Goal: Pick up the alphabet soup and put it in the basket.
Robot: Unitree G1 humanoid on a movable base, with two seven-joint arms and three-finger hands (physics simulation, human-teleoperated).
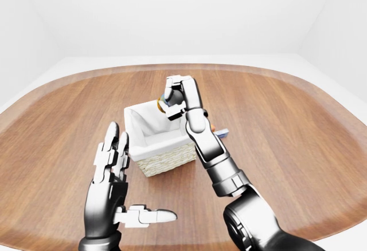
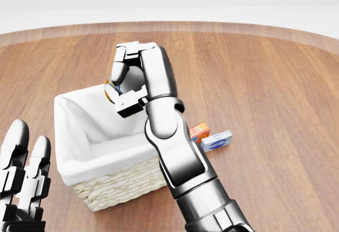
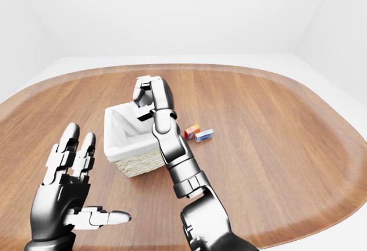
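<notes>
The robot's grey-and-black three-fingered left hand point(image 1: 112, 191) is held up at the lower left of the left-eye view, left of and nearer the camera than the woven wicker basket with the white cloth lining point(image 2: 127, 181). Its fingers are spread straight and wide and the thumb is stuck out sideways; nothing is held in it and nothing is touched by it.

The basket is seen standing upright on the brown wooden oval table point(image 2: 275, 83), its square mouth open to the head camera and the white liner folded over the rim.

Above the basket's opening, toward its far right corner in the head view, the glossy grey right hand point(image 2: 130, 78) is held at the end of an arm that rises from the bottom of the view and crosses the basket's right wall. Its fingers are curled tightly round the alphabet soup can with the blue label and yellow-orange end point(image 2: 110, 90); only a small sliver of the can is shown at the left edge of the fist, above the liner.

To the right of the basket, two small items are seen lying on the table just beside each other: a small red-orange box point(image 2: 199, 132), nearer the basket, and a small flat blue-and-white box point(image 2: 216, 141) just beyond it.
</notes>
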